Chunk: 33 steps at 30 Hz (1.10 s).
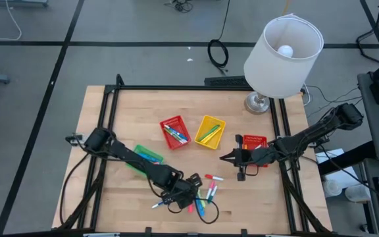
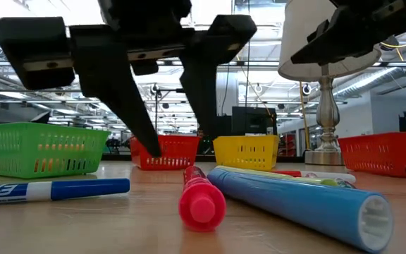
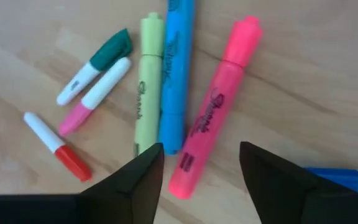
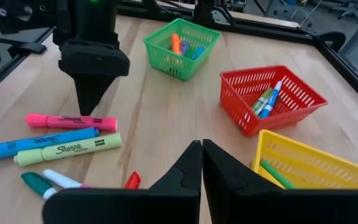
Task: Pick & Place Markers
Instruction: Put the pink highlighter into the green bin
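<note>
Several markers lie flat on the wooden table near its near edge (image 1: 206, 194). In the left wrist view I see a pink highlighter (image 3: 213, 118), a blue one (image 3: 176, 74), a yellow one (image 3: 145, 81), three small pens with green (image 3: 95, 65), pink (image 3: 95, 96) and red (image 3: 58, 146) ends, and a blue marker (image 3: 347, 177). My left gripper (image 3: 201, 149) (image 1: 189, 189) is open and hovers above the pink highlighter, one finger on either side of it, touching nothing. My right gripper (image 4: 201, 148) (image 1: 232, 158) is shut and empty, right of the yellow basket.
A green basket (image 1: 148, 156), a red basket (image 1: 174, 131) and a yellow basket (image 1: 210, 131) hold markers mid-table. A second red basket (image 1: 254, 143) sits under my right arm. A lamp (image 1: 281, 52) stands at the far right. Bare wood lies left of the marker pile.
</note>
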Tool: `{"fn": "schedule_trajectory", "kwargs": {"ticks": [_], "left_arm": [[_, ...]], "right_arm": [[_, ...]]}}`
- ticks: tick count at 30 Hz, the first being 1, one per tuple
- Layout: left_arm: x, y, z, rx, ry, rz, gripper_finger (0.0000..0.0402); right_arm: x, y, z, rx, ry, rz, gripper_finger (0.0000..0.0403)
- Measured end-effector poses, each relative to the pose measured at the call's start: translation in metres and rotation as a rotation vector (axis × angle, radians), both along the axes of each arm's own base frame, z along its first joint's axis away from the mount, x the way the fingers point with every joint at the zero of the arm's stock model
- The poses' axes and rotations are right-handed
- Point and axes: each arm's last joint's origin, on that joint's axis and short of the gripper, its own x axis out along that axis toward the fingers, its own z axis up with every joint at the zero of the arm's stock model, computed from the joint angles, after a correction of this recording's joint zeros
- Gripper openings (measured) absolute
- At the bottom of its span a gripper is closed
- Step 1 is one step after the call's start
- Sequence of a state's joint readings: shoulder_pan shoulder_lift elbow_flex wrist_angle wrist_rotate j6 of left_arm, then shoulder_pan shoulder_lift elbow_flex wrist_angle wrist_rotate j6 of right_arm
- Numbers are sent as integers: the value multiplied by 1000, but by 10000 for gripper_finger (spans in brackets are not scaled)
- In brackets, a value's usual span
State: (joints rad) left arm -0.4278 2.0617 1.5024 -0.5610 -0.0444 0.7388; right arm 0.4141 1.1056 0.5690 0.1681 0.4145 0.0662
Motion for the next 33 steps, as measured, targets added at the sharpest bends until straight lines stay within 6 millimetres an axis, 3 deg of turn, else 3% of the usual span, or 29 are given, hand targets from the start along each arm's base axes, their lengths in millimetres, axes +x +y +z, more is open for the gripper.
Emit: {"fn": "schedule_trajectory", "kwargs": {"ticks": [9,33], "left_arm": [[7,3,-17,-24,21,-39,180],[7,22,-26,-149,137,33,99]], "right_arm": [[0,0,0,0,1,0,0],[0,0,0,0,1,1,0]]}}
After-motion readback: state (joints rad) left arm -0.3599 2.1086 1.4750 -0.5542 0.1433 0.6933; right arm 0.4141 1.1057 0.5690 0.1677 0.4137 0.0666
